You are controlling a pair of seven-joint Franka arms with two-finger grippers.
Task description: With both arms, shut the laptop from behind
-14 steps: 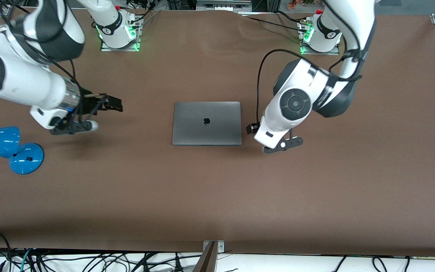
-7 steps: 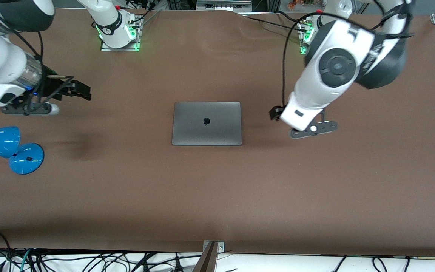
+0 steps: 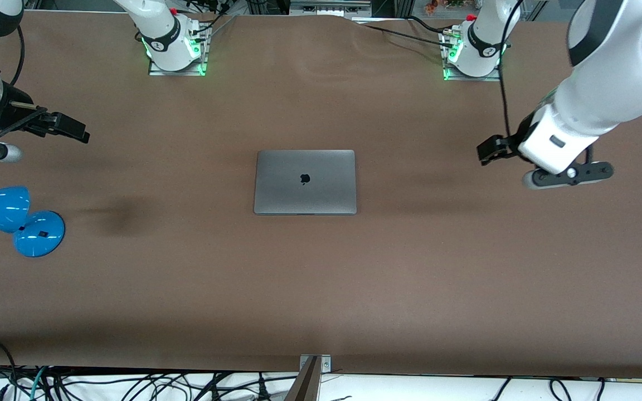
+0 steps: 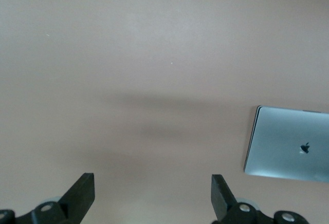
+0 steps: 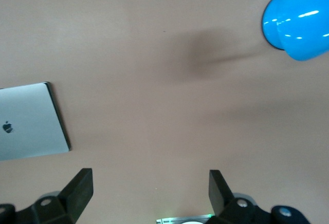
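Laptop (image 3: 305, 181): lid shut, flat at mid-worktop (image 3: 321, 289).
Left gripper (image 3: 488, 150): fingers apart, empty, over the worktop's left-arm end.
Right gripper (image 3: 70, 129): fingers apart, empty, over the right-arm end, near blue lamp (image 3: 11, 218).

No readable text; only dark apple logo (image 3: 305, 179) on closed laptop (image 3: 305, 192) lid.

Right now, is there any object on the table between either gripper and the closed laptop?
No. Only bare table lies between the left gripper and the laptop, and between the right gripper and it. The blue lamp sits aside, nearer the front camera.
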